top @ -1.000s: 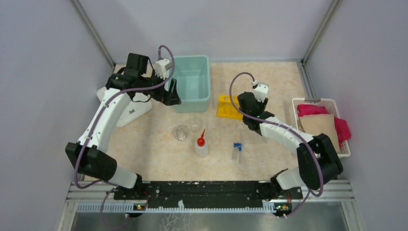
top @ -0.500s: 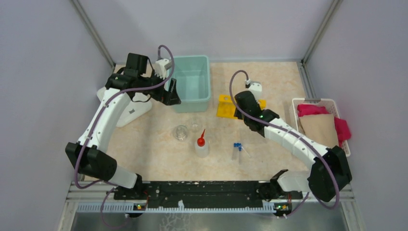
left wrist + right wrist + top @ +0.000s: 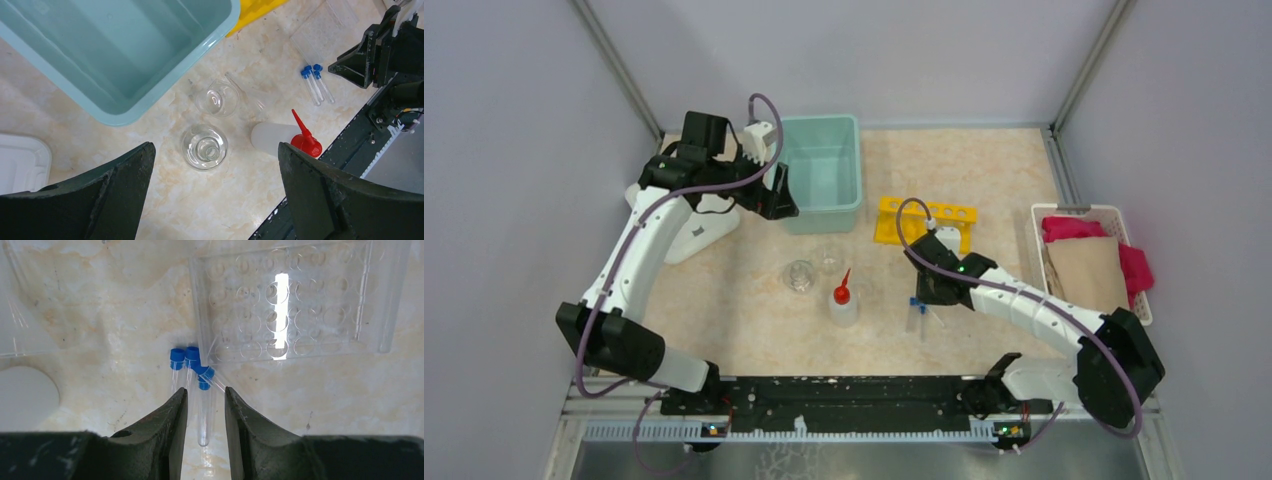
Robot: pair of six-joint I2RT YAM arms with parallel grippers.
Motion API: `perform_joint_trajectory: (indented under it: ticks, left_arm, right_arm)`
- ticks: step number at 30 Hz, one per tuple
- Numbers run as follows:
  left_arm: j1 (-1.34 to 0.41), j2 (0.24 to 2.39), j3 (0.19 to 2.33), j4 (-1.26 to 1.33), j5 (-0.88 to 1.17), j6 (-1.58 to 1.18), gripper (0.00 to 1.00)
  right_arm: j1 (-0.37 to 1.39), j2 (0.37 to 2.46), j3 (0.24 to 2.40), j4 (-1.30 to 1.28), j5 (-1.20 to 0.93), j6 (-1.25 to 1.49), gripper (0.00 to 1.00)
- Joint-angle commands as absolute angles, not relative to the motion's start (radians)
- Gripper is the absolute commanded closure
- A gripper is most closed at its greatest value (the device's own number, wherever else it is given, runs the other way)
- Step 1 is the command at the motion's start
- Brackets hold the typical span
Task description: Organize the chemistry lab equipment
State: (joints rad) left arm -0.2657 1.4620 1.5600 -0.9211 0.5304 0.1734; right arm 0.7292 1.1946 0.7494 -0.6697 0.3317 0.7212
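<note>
Trouble first: right gripper [image 3: 205,400] hangs low over the blue-capped test tubes [image 3: 192,371], fingers only a narrow gap apart, nothing gripped yet. 1 tube lies right in that gap. Tubes lie flat and bunched, caps touching, and 1 cap sits at the corner of a clear well plate [image 3: 290,305]. My worry: closing here could nip 2 at once, squirt a slick round tube out sideways, or nudge the plate. Glass or thin plastic, can't tell which, so a hard squeeze might crack it. Getting a flat tube upright into the yellow rack [image 3: 924,222], which sits near but apart behind them, prob. needs a regrip.

Left gripper [image 3: 776,195] is spread wide, empty, up by the teal bin [image 3: 822,215]. From its wrist cam the 2 glass cups [image 3: 204,146] stand just beside each other near the bin's front wall, w/ the squeeze bottle [image 3: 280,139] close by.

Containers: bin looks empty. Both cups look empty, though clear liquid wouldn't show. Rack holes show nothing in them. White basket [image 3: 1084,209] at the right edge holds pink and brown cloths [image 3: 1084,262], not lab gear.
</note>
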Motion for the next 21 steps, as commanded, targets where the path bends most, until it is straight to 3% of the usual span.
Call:
perform_joint_trajectory:
  ticks: [1,21]
  left_arm:
    - [-0.259,1.433,1.574,-0.925,0.550,0.161,0.01]
    - [-0.259,1.442,1.626,-0.944,0.535,0.168,0.01]
  right_arm:
    - [0.730,1.170,0.740,-0.697,0.317,0.765,0.68]
    - [0.730,1.186,0.566,-0.590,0.292,0.810,0.70]
